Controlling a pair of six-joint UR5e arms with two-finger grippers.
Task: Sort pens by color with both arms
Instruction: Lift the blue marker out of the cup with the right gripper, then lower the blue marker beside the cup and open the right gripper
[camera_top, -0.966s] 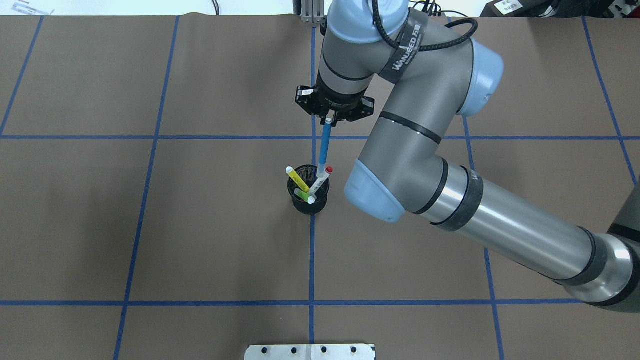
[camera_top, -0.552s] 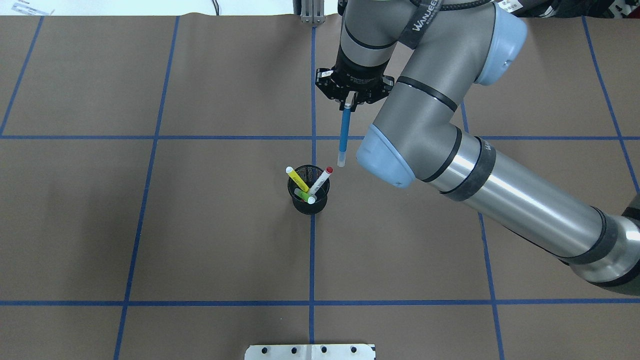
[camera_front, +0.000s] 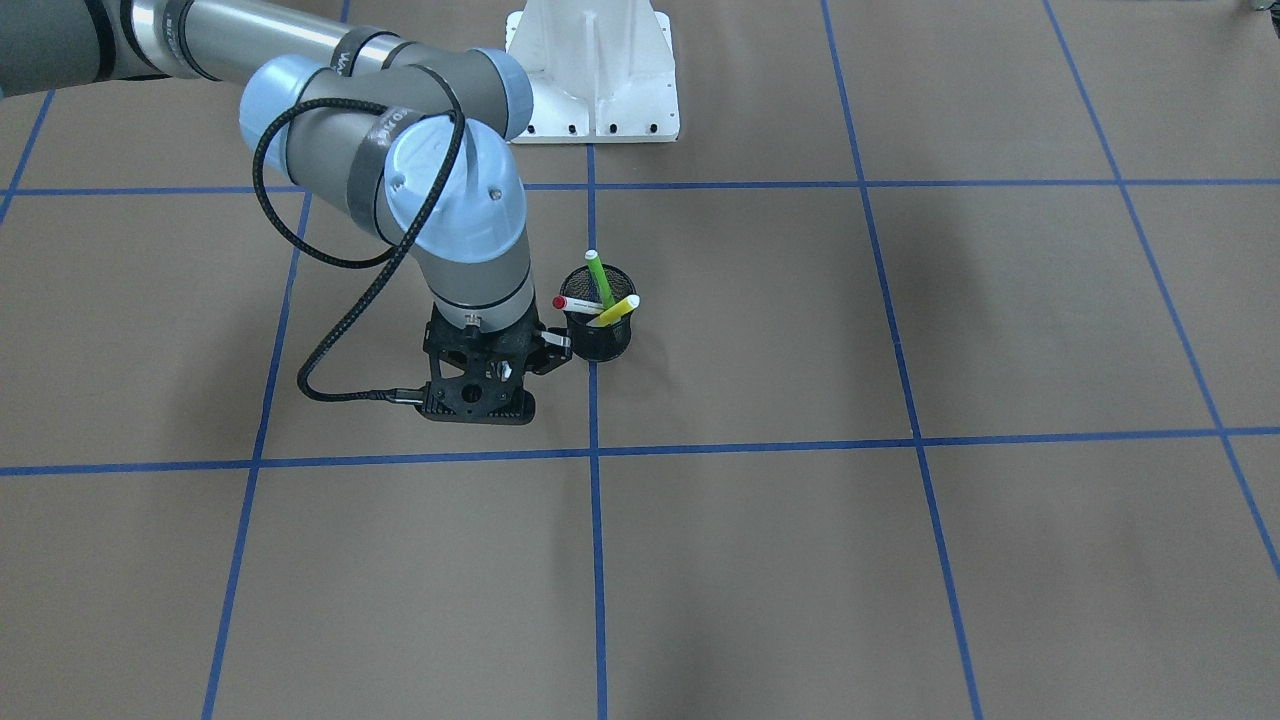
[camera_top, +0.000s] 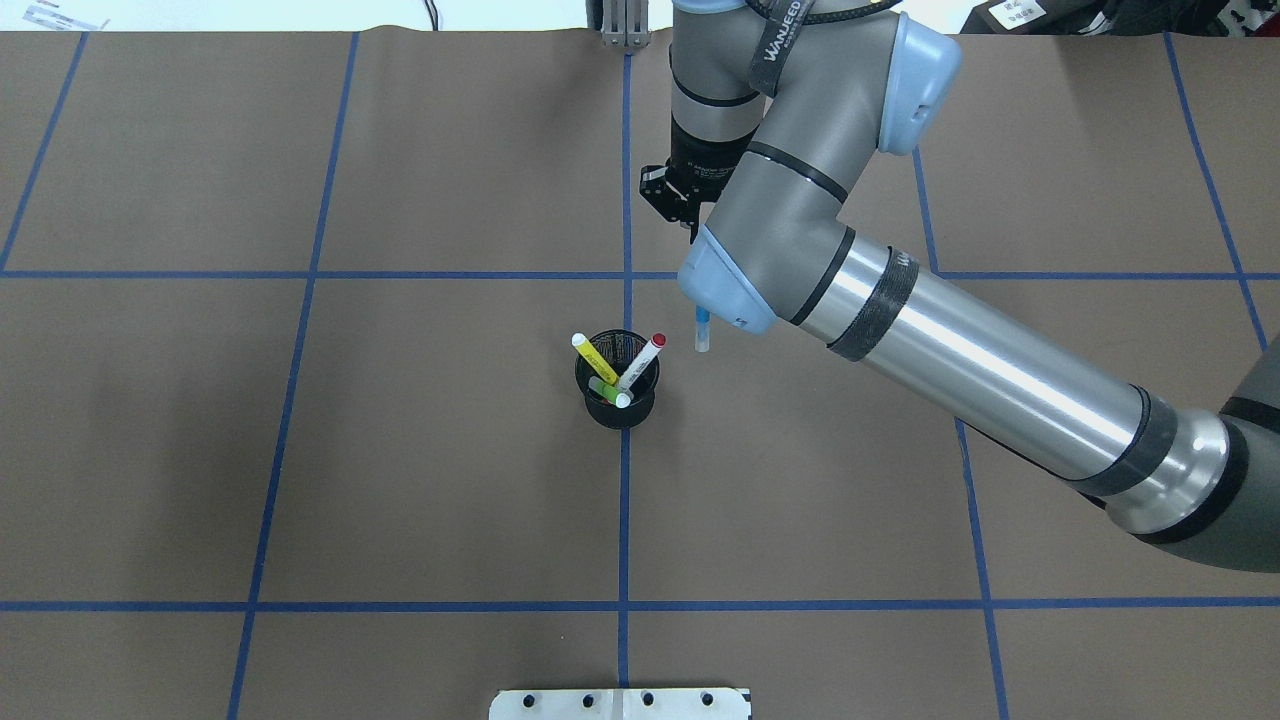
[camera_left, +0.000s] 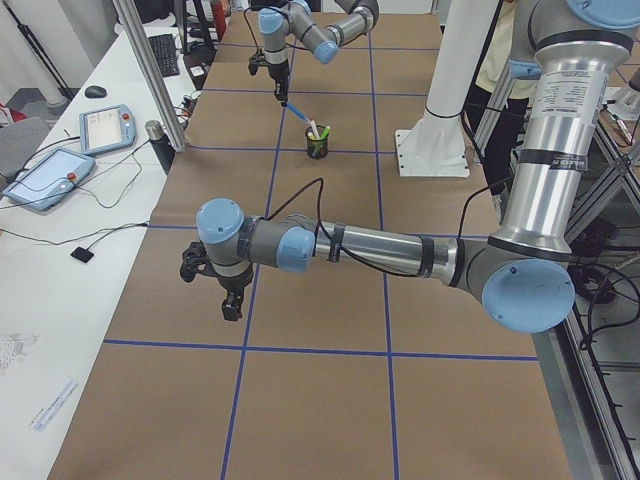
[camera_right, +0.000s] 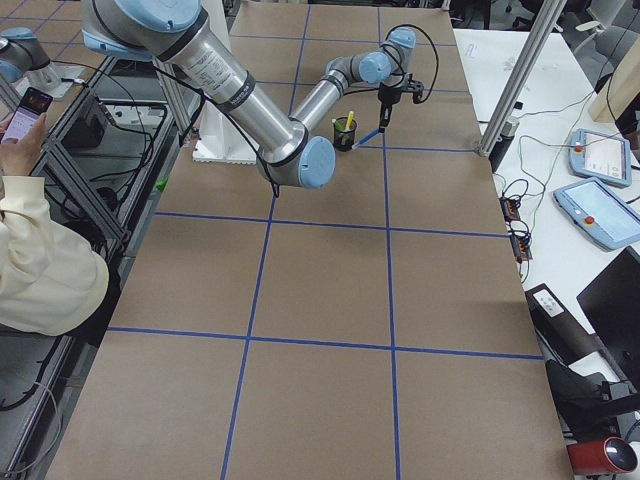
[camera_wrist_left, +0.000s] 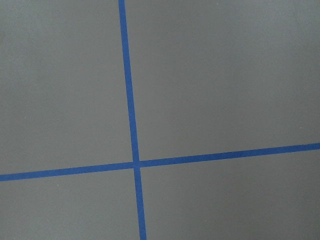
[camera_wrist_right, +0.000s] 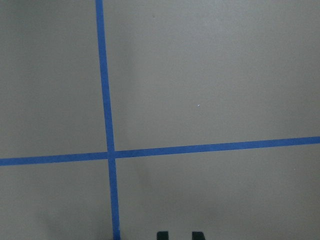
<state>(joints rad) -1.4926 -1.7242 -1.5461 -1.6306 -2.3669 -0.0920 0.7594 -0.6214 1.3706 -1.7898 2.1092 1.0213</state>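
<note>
The blue pen (camera_top: 702, 335) is held clamped in the right tool (camera_top: 686, 212), above the desk (camera_top: 300, 450) and just beside the cup (camera_top: 620, 413). The yellow pen (camera_top: 595, 358), green pen (camera_top: 603, 388) and red-capped pen (camera_top: 645, 358) are left inside it, unsorted. The opening of the left tool (camera_left: 232, 300) cannot be told.

Black right gripper (camera_top: 690, 228) around blue pen (camera_top: 702, 335)

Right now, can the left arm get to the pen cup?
Probably yes: nothing stands between the left gripper and the pen cup; the right gripper, holding the blue pen, is on its far side.
</note>
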